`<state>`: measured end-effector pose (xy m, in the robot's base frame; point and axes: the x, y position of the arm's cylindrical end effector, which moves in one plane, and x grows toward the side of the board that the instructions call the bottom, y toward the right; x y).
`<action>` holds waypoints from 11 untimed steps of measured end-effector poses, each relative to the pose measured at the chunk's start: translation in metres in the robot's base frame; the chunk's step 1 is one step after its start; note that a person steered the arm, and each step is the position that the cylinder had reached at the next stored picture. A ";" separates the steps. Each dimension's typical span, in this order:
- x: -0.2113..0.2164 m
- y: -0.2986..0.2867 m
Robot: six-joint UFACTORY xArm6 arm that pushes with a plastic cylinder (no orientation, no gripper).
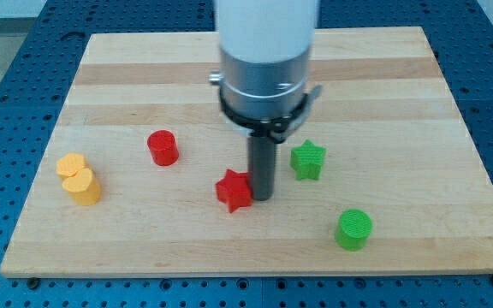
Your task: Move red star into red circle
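We are resting my tip (260, 197) on the wooden worktop (418, 103), touching the red star (234, 190) from its 3 o'clock side; we are carrying no claw, only the rod. The red circle (163, 147) is standing well apart at the star's 10 o'clock. A green star (308, 160) is sitting near the tip at 2 o'clock, a green circle (353, 229) at 4 o'clock, and a yellow block (79, 178) far off at 9 o'clock.

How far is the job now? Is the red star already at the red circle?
Not yet. Done: my tip is placed at the red star, on its right side in the view. In hand: the push toward the view's left. Left: the star lies apart from the red circle, which stands up and left of it.
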<state>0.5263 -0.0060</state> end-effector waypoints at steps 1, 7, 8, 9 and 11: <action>0.007 0.007; 0.042 -0.046; 0.014 -0.027; -0.021 -0.045; -0.030 -0.007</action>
<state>0.4960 -0.0135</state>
